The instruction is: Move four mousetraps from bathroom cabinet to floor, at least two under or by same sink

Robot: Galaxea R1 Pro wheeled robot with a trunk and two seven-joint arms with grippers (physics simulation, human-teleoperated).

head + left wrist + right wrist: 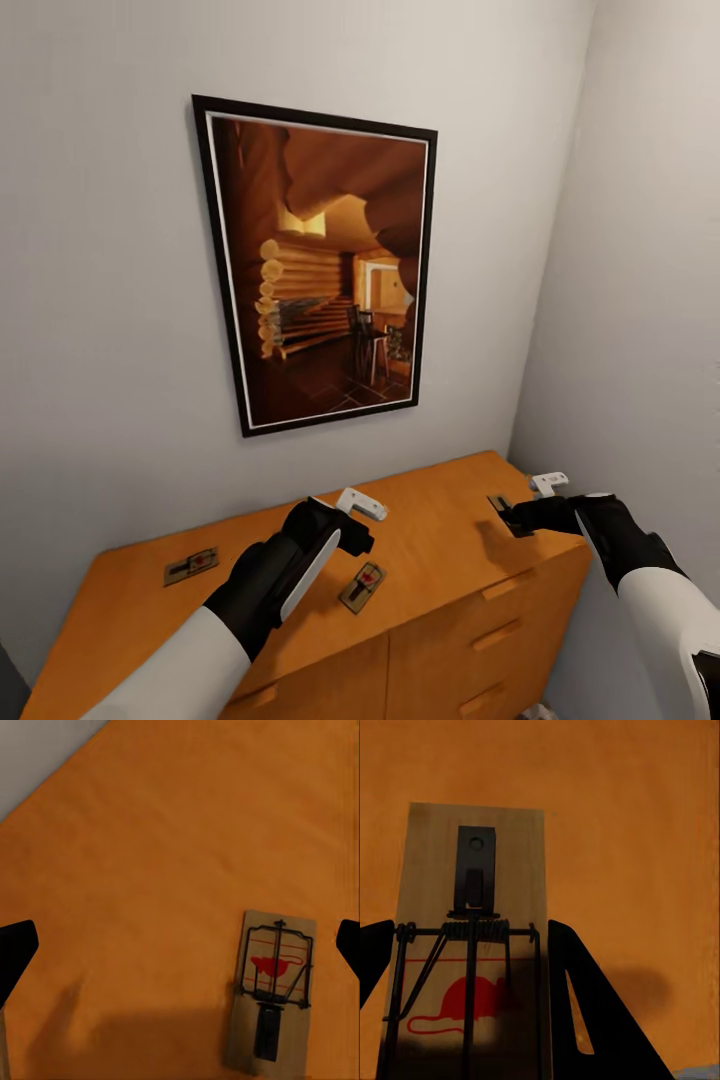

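Note:
The orange-brown cabinet (440, 500) stands against the wall below me. Four mousetraps lie on its flat top: one at the left (190, 566), one mostly hidden behind my left arm, one in the middle (363, 586), one at the right end (503, 513). My left gripper (365, 522) hovers open just above and behind the middle mousetrap (274, 997), its fingers (15, 952) spread wide. My right gripper (528, 502) straddles the right-end mousetrap (472, 870), with its fingers (585, 997) against both long edges while the trap rests on the top. The sink is out of view.
A framed picture of a log cabin interior (320, 270) hangs on the wall above the cabinet. A side wall (650, 300) closes the corner right beside the cabinet's right end. Drawer fronts with wooden handles (495, 635) face me.

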